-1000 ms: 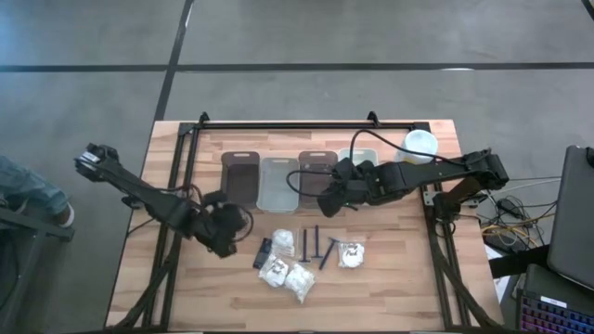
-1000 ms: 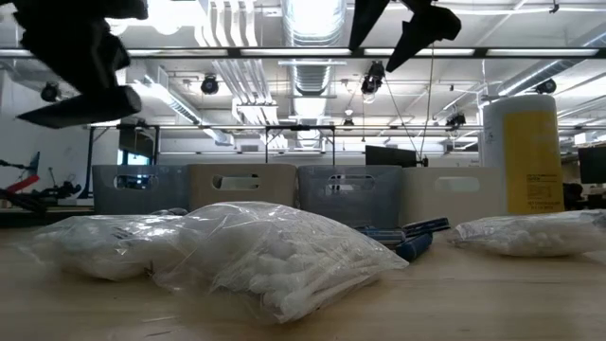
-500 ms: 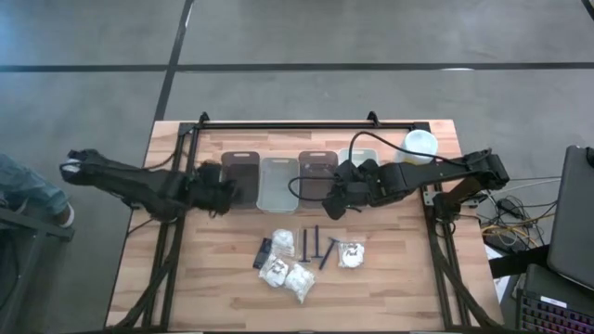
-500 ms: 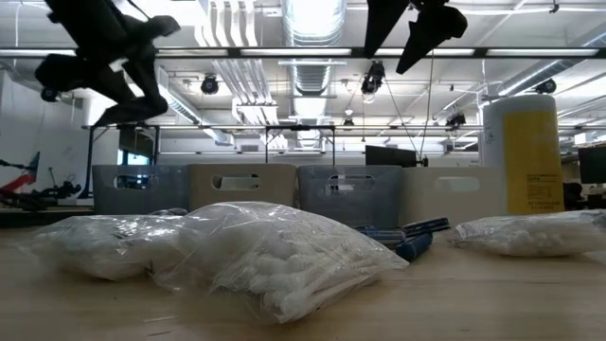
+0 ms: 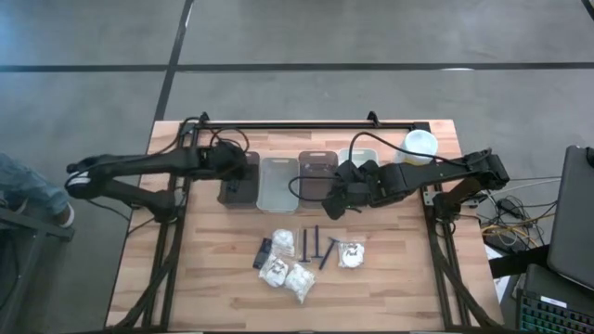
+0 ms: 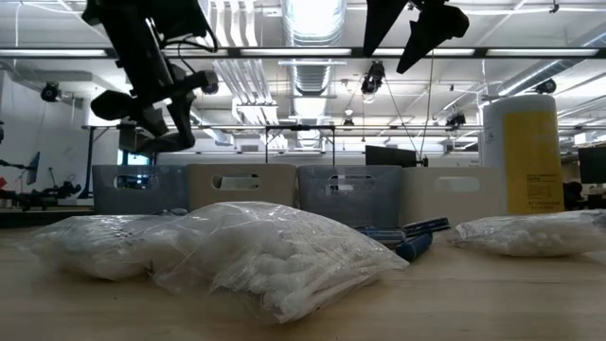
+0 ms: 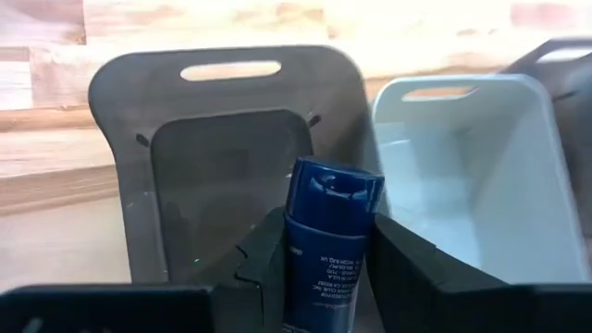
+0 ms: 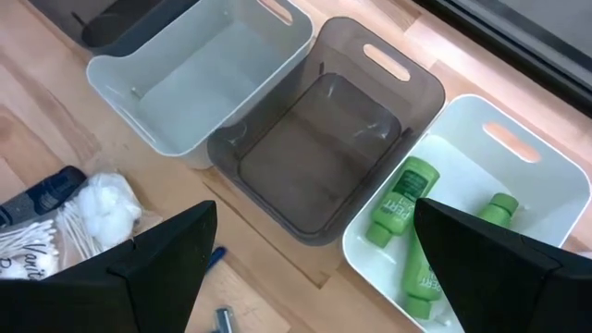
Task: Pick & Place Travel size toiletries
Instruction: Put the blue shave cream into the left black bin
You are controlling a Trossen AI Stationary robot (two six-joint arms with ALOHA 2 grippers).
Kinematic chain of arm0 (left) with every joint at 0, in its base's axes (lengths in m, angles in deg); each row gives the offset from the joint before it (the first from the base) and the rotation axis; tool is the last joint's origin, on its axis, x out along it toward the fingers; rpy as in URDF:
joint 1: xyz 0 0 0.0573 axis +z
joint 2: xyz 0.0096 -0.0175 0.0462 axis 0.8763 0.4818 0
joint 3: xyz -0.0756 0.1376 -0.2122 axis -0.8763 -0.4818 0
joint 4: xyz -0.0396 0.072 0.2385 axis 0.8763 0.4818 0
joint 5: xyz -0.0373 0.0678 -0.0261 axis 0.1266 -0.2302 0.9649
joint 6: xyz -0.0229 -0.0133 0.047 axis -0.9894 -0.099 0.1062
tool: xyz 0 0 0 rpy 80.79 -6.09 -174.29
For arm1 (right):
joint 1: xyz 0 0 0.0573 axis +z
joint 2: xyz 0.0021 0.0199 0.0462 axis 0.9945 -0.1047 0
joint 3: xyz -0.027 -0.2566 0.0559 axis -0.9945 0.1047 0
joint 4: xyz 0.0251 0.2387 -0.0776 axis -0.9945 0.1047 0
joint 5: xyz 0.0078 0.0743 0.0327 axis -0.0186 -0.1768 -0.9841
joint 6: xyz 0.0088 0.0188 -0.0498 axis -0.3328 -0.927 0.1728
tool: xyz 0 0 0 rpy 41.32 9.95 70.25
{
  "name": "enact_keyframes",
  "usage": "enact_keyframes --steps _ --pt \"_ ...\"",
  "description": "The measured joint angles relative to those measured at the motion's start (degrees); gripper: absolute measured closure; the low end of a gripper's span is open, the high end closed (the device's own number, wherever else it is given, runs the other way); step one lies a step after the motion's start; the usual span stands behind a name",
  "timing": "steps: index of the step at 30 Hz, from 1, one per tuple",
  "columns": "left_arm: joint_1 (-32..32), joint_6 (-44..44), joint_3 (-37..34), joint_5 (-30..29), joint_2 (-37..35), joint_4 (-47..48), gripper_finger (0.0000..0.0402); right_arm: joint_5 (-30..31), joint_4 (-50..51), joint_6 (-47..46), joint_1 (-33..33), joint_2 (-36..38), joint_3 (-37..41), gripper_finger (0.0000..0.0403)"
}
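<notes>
Dark blue tube [image 7: 328, 242] upright, cap up, clamped between left gripper [image 7: 324, 268] fingers above leftmost dark bin [image 7: 227, 157]; green bottles [image 8: 400, 201] lying in white bin [image 8: 481, 148] near tabletop far edge; white wrapped packets [image 5: 286, 276], dark blue sticks [image 5: 316, 246] lying mid-tabletop toward near edge

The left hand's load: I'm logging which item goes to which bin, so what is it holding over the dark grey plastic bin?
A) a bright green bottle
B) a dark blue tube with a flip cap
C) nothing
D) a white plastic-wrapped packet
B: the left wrist view shows the left hand closed on a dark blue tube with a flip cap, held above the dark grey plastic bin.
</notes>
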Motion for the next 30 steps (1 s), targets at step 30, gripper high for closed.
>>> enact_keyframes --steps 30 --pt "-11.08 7.24 0.83 -0.92 -3.30 0.43 0.0204 0.31 0.02 -0.45 -0.02 -0.07 0.22 0.0039"
